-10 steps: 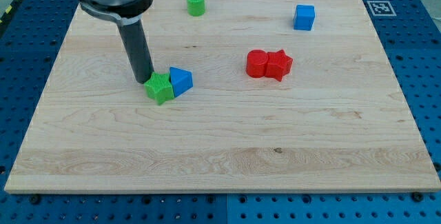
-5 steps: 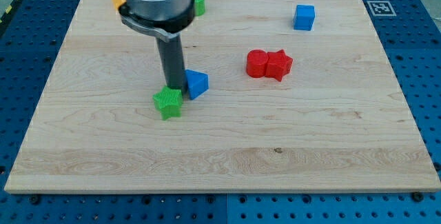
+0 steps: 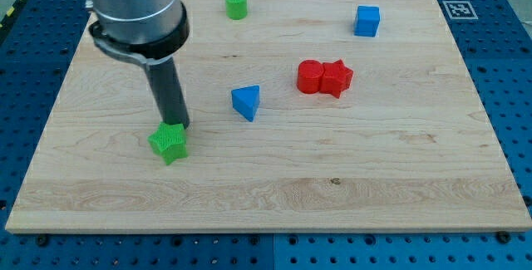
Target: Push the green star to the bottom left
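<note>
On the wooden board point(image 3: 399, 179), my tip point(image 3: 176, 125) sits touching the green star's point(image 3: 169, 143) upper right edge, so it's lined up to shove it toward the bottom left. No pincer here, just a rod. Right of the star: one blue triangle point(image 3: 246, 102), two red blocks point(image 3: 324, 77), one blue cube point(image 3: 366, 21), one green cylinder point(image 3: 237, 4).

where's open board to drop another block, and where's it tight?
Free: the bottom strip below the green star and blue triangle; the right side below the blue cube. Tight: my tip sits against the star's top; the red cylinder and red star touch mid-board.
</note>
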Tool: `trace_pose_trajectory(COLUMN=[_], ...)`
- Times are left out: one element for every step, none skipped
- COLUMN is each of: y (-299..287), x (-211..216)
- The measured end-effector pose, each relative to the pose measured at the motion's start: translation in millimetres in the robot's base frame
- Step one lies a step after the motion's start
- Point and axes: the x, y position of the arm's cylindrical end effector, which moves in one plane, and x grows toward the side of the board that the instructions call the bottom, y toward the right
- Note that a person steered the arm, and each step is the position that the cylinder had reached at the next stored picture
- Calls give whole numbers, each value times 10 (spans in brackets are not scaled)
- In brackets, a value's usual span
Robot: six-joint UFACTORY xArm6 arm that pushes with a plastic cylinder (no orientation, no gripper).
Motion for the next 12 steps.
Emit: trace_pose_trajectory(y=[27, 198, 220, 205, 205, 224, 493, 645, 650, 650, 294, -206], x=[204, 360, 599, 721, 897, 998, 1130, 1236, 1250, 1248, 1007, 867])
